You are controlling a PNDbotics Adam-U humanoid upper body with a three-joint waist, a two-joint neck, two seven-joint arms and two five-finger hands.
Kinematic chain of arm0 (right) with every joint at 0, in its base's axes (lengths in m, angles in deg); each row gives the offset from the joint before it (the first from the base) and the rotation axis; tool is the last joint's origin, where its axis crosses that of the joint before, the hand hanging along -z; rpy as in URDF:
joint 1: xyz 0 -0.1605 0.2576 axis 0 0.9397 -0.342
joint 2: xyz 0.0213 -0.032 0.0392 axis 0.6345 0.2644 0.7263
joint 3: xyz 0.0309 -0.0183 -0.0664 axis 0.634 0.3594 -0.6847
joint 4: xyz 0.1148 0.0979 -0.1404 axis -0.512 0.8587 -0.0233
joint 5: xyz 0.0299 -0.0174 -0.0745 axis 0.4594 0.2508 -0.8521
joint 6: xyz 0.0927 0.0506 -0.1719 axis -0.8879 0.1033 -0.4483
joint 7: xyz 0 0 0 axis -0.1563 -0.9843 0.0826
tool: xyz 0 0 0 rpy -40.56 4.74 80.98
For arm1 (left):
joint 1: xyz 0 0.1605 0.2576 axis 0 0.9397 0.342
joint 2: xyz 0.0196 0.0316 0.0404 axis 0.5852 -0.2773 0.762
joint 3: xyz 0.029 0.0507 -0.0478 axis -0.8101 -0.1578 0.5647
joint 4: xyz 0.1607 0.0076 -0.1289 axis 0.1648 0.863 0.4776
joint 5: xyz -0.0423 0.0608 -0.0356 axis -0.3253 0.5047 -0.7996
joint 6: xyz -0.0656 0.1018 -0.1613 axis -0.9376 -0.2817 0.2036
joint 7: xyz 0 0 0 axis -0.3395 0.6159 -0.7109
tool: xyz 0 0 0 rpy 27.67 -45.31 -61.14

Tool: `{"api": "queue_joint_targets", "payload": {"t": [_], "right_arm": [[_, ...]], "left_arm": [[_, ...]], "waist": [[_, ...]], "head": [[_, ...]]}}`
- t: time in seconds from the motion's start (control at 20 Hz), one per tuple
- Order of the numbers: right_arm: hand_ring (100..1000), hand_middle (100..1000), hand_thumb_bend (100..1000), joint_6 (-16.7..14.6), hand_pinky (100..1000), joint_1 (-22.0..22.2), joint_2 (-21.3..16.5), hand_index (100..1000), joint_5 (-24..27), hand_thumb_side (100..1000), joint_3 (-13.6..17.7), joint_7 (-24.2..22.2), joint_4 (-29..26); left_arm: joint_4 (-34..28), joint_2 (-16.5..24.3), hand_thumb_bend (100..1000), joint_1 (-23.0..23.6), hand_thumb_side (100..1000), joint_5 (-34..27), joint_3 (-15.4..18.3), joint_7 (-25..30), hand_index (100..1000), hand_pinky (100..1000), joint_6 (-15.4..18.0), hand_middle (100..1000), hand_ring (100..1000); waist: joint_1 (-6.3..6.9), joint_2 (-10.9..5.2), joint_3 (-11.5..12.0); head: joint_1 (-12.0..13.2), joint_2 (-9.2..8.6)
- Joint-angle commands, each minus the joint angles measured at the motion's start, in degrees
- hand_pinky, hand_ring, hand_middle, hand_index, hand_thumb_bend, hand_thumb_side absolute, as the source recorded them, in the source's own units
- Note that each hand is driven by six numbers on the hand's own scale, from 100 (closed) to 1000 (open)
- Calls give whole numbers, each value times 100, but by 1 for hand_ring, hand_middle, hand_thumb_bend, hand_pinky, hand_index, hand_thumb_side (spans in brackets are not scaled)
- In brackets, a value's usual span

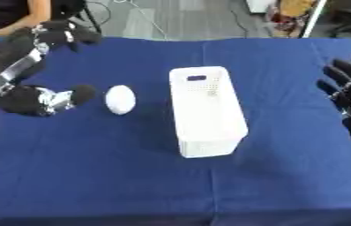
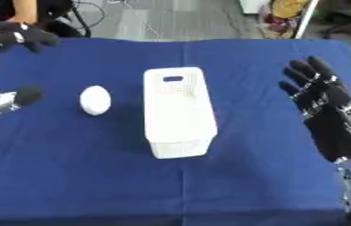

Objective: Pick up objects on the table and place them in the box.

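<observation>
My work surface is a table [image 1: 171, 194] under blue cloth. Beyond its 12 o'clock edge I see grey floor [image 1: 186, 20] with loose cables [image 1: 144, 15]; colourful clutter [image 1: 290, 15] sits at 1 o'clock.

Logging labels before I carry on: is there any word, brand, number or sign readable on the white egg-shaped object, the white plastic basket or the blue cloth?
None can be read.
White egg-shaped object: plain, no marking visible.
White perforated plastic basket: no label visible.
Blue tablecloth: no print visible.
</observation>
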Motion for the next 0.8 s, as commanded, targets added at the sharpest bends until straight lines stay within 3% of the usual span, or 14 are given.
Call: {"api": "queue_joint_targets", "payload": {"t": [0.05, 0.5, 0.6, 0.8], "right_arm": [[1000, 928, 100, -2, 993, -25, -125, 1000, 0, 621, 22, -24, -55], [1000, 927, 100, 0, 994, -4, -134, 1000, -3, 620, 17, -42, -34], [1000, 924, 100, 3, 994, -1, -134, 1000, -3, 620, 14, -49, -30], [1000, 922, 107, 9, 994, 5, -133, 1000, -5, 618, 12, -58, -23]], "left_arm": [[196, 251, 745, -177, 941, 150, -96, 42, 924, 638, 154, 733, 718], [974, 730, 767, -640, 954, 345, -542, 182, 977, 633, 614, 722, 712], [1119, 796, 778, -764, 933, 427, -626, 241, 996, 633, 701, 720, 712], [1349, 850, 905, -996, 797, 632, -723, 324, 1000, 633, 839, 720, 713]], "waist": [[7, -69, -12], [19, -91, -27], [23, -93, -28], [29, -91, -31]], "head": [[-8, 4], [20, 4], [30, 4], [33, 4]]}}
